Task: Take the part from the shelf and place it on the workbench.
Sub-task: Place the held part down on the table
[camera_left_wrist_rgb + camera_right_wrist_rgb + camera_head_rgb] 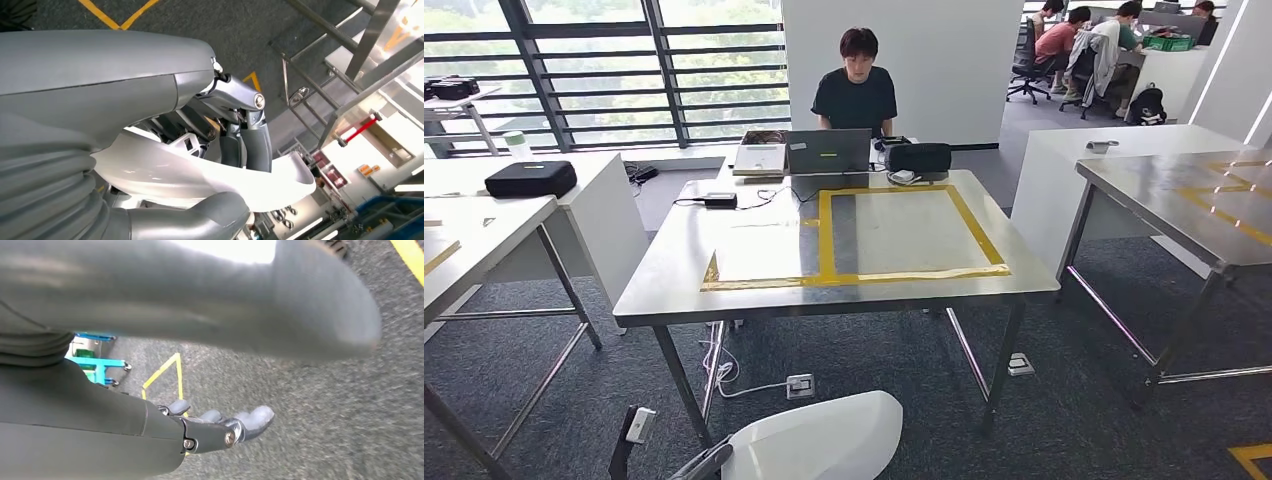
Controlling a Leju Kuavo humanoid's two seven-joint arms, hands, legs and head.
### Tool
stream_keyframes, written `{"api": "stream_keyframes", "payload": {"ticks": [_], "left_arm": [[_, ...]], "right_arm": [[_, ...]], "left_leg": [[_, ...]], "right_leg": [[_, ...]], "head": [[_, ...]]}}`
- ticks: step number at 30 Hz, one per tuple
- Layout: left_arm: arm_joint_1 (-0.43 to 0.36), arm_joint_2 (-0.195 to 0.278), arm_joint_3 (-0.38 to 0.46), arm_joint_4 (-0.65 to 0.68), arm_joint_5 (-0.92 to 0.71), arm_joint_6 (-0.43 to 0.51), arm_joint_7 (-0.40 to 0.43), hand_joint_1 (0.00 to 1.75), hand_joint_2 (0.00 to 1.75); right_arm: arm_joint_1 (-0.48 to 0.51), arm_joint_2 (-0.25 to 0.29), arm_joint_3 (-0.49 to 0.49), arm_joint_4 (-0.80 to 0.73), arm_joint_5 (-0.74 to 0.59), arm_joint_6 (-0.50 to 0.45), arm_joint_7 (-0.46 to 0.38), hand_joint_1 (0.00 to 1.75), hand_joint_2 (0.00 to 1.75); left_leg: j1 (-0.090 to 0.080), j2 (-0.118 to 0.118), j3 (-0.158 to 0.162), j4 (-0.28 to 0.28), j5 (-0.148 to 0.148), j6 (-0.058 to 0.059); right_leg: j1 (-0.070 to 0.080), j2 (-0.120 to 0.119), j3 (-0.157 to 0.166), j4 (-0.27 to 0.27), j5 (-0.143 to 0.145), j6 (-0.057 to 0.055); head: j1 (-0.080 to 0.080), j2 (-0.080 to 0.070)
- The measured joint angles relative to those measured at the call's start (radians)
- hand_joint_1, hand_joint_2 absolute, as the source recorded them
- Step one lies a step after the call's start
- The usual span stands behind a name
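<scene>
Part (pixel 210 182), white and curved, sits clamped in my left robot hand (pixel 235 145), low before the table (pixel 754 290). I see my right robot hand (pixel 220 427) empty, fingers apart.

The white part (pixel 824 440) is cut off by the head view's lower edge.

Grey carpet floor (pixel 1084 420), steel tables with yellow tape, big railed windows (pixel 624 60) showing green trees, a white pillar (pixel 924 60) behind.
</scene>
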Motion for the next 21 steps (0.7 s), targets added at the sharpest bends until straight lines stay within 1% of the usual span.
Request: {"api": "stream_keyframes", "payload": {"ticks": [1, 2, 3, 4, 5, 6, 7, 8, 9, 10, 11, 12, 13, 14, 15, 16, 18, 19, 20, 21], "left_arm": [[-0.001, 0.006, 0.007, -0.014, 0.001, 0.002, 0.002, 1.75, 1.75], [-0.002, 0.012, 0.013, -0.027, 0.002, 0.003, 0.006, 1.75, 1.75], [-0.003, 0.018, 0.019, -0.039, 0.004, 0.005, 0.011, 1.75, 1.75], [-0.006, 0.022, 0.023, -0.048, 0.006, 0.006, 0.017, 1.75, 1.75], [-0.01, 0.026, 0.026, -0.055, 0.007, 0.006, 0.021, 1.75, 1.75], [-0.014, 0.028, 0.027, -0.06, 0.01, 0.006, 0.025, 1.75, 1.75], [-0.018, 0.03, 0.027, -0.063, 0.013, 0.006, 0.028, 1.75, 1.75], [-0.02, 0.032, 0.027, -0.065, 0.015, 0.006, 0.03, 1.75, 1.75], [-0.02, 0.034, 0.028, -0.067, 0.018, 0.005, 0.032, 1.75, 1.75], [-0.021, 0.035, 0.028, -0.068, 0.02, 0.005, 0.033, 1.75, 1.75], [-0.022, 0.036, 0.028, -0.07, 0.022, 0.004, 0.033, 1.75, 1.75], [-0.024, 0.037, 0.028, -0.072, 0.024, 0.003, 0.033, 1.75, 1.75], [-0.027, 0.037, 0.028, -0.074, 0.024, 0.002, 0.033, 1.75, 1.75], [-0.03, 0.038, 0.028, -0.076, 0.025, 0.002, 0.033, 1.75, 1.75], [-0.032, 0.039, 0.028, -0.077, 0.025, 0.001, 0.034, 1.75, 1.75], [-0.035, 0.039, 0.028, -0.078, 0.026, 0.001, 0.034, 1.75, 1.75], [-0.039, 0.039, 0.027, -0.08, 0.029, -0.001, 0.036, 1.75, 1.75], [-0.043, 0.039, 0.027, -0.081, 0.032, -0.001, 0.037, 1.75, 1.75], [-0.047, 0.038, 0.027, -0.082, 0.035, -0.001, 0.038, 1.75, 1.75], [-0.051, 0.037, 0.027, -0.083, 0.037, -0.001, 0.04, 1.75, 1.75]], "right_arm": [[0.0, 0.001, -0.002, 0.0, 0.0, 0.0, -0.001, 0.0, 0.0], [0.0, 0.001, -0.004, 0.0, 0.0, 0.0, -0.001, 0.0, 0.0], [0.0, 0.001, -0.006, 0.0, -0.001, 0.0, 0.0, 0.0, 0.0], [0.0, 0.002, -0.008, 0.0, -0.001, 0.0, 0.001, 0.0, 0.0], [-0.001, 0.002, -0.01, 0.0, -0.003, 0.0, 0.002, 0.0, 0.0], [-0.001, 0.002, -0.011, 0.0, -0.004, 0.0, 0.002, 0.0, 0.0], [0.0, 0.003, -0.013, 0.0, -0.006, 0.0, 0.002, 0.0, 0.0], [0.0, 0.003, -0.015, 0.0, -0.008, 0.0, 0.002, 0.0, 0.0], [0.0, 0.003, -0.017, 0.0, -0.01, 0.0, 0.002, 0.0, 0.0], [0.001, 0.003, -0.019, 0.0, -0.011, 0.0, 0.002, 0.0, 0.0], [0.001, 0.003, -0.021, 0.0, -0.013, 0.0, 0.002, 0.0, 0.0], [0.001, 0.003, -0.023, 0.0, -0.014, 0.0, 0.002, 0.0, 0.0], [0.001, 0.004, -0.025, 0.0, -0.014, 0.0, 0.001, 0.0, 0.0], [0.0, 0.005, -0.027, 0.0, -0.015, 0.0, -0.001, 0.0, 0.0], [0.0, 0.006, -0.029, 0.0, -0.015, 0.0, -0.004, 0.0, 0.0], [0.0, 0.006, -0.031, 0.0, -0.015, 0.001, -0.005, 0.0, 0.0], [0.0, 0.007, -0.033, 0.0, -0.015, 0.001, -0.001, 0.0, 0.0], [-0.001, 0.007, -0.034, 0.0, -0.015, 0.001, 0.002, 0.0, 0.0], [-0.002, 0.007, -0.034, 0.0, -0.015, 0.001, 0.005, 0.0, 0.0], [-0.004, 0.007, -0.034, 0.0, -0.015, 0.001, 0.004, 0.0, 0.0]], "left_leg": [[-0.001, -0.002, 0.0, -0.001, -0.001, -0.006], [0.0, -0.003, 0.001, -0.004, -0.001, -0.012], [0.001, 0.0, 0.001, 0.002, -0.004, -0.018], [0.002, 0.006, -0.007, 0.022, -0.014, -0.023], [0.002, 0.012, -0.024, 0.061, -0.032, -0.027], [0.002, 0.018, -0.053, 0.12, -0.057, -0.03], [0.002, 0.021, -0.09, 0.187, -0.082, -0.031], [0.002, 0.023, -0.126, 0.246, -0.099, -0.031], [0.002, 0.023, -0.151, 0.279, -0.098, -0.03], [0.002, 0.023, -0.158, 0.276, -0.078, -0.027], [0.001, 0.024, -0.146, 0.235, -0.04, -0.023], [0.0, 0.025, -0.121, 0.168, 0.005, -0.017], [-0.004, 0.028, -0.094, 0.107, 0.036, -0.011], [-0.007, 0.03, -0.071, 0.054, 0.052, -0.004], [-0.011, 0.031, -0.056, 0.022, 0.053, 0.0], [-0.014, 0.032, -0.05, 0.01, 0.044, 0.004], [-0.011, 0.027, -0.039, -0.004, 0.038, 0.012], [-0.009, 0.025, -0.031, -0.009, 0.035, 0.018], [-0.006, 0.023, -0.022, -0.012, 0.032, 0.023], [-0.005, 0.023, -0.014, -0.015, 0.029, 0.028]], "right_leg": [[0.003, 0.001, -0.001, 0.0, -0.001, -0.009], [0.002, -0.001, 0.001, 0.0, -0.001, -0.018], [0.002, -0.002, 0.003, -0.002, -0.002, -0.026], [0.001, -0.004, 0.007, -0.004, -0.004, -0.034], [0.0, -0.005, 0.013, -0.005, -0.005, -0.04], [0.001, -0.007, 0.017, -0.006, -0.009, -0.046], [0.002, -0.009, 0.021, -0.006, -0.013, -0.05], [0.004, -0.01, 0.024, -0.005, -0.017, -0.052], [0.005, -0.01, 0.029, -0.005, -0.022, -0.054], [0.006, -0.01, 0.036, -0.005, -0.027, -0.054], [0.007, -0.009, 0.044, -0.005, -0.033, -0.053], [0.007, -0.009, 0.053, -0.006, -0.04, -0.051], [0.009, -0.009, 0.059, -0.006, -0.046, -0.047], [0.009, -0.009, 0.063, -0.007, -0.052, -0.042], [0.01, -0.01, 0.064, -0.01, -0.055, -0.037], [0.011, -0.011, 0.066, -0.011, -0.054, -0.03], [0.011, -0.014, 0.073, -0.009, -0.054, -0.02], [0.011, -0.014, 0.07, 0.006, -0.058, -0.016], [0.011, -0.013, 0.056, 0.033, -0.07, -0.012], [0.011, -0.012, 0.027, 0.082, -0.088, -0.008]], "head": [[-0.001, 0.0], [-0.002, 0.0], [-0.003, 0.0], [-0.006, 0.0], [-0.009, 0.0], [-0.012, 0.0], [-0.015, 0.0], [-0.016, 0.0], [-0.017, 0.0], [-0.018, 0.0], [-0.019, 0.0], [-0.02, 0.0], [-0.02, 0.0], [-0.021, 0.0], [-0.021, 0.0], [-0.022, 0.0], [-0.02, 0.0], [-0.019, 0.0], [-0.017, 0.0], [-0.015, 0.0]]}}
